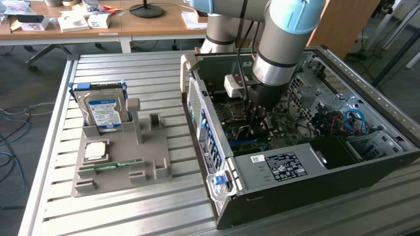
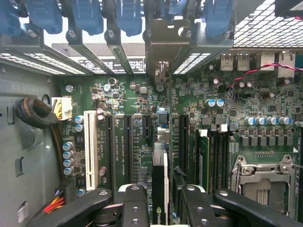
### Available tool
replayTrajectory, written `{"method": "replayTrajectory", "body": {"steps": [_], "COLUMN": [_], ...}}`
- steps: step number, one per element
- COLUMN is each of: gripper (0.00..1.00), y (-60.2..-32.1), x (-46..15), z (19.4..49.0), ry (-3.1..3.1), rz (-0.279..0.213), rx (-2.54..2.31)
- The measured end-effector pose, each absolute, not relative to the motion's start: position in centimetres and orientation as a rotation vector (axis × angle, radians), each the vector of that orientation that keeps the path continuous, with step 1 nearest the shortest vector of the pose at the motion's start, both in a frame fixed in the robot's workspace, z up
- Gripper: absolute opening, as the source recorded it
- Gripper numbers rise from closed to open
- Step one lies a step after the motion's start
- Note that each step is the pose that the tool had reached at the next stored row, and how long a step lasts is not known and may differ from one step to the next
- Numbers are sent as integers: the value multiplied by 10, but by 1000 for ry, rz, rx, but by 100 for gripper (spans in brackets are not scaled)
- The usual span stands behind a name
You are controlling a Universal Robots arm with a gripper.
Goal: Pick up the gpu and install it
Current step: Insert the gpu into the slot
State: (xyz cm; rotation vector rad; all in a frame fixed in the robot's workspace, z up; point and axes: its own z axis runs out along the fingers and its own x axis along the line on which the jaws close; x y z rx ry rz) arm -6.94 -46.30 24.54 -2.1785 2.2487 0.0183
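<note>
Low in the middle of the wrist view, the thin dark gpu card (image 2: 160,189) stands edge-on in a motherboard slot between the hand's (image 2: 161,203) fingers, whose grip I cannot tell.

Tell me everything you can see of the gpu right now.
In the wrist view the gpu shows edge-on: a thin dark card with a pale strip along one side, standing upright on the green motherboard among the long black slots. Its far end runs toward the silver bracket bay at the case's rear wall. It sits between the fingers of the gripper; whether they touch it cannot be told. In the exterior view the arm hides the card inside the open computer case.
</note>
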Motion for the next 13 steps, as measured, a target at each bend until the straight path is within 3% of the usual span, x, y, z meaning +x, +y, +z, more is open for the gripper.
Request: {"method": "replayTrajectory", "body": {"steps": [13], "gripper": [33], "y": [-463], "x": [-67], "z": [271], "ry": [2249], "rz": [19], "rx": [-2179]}}
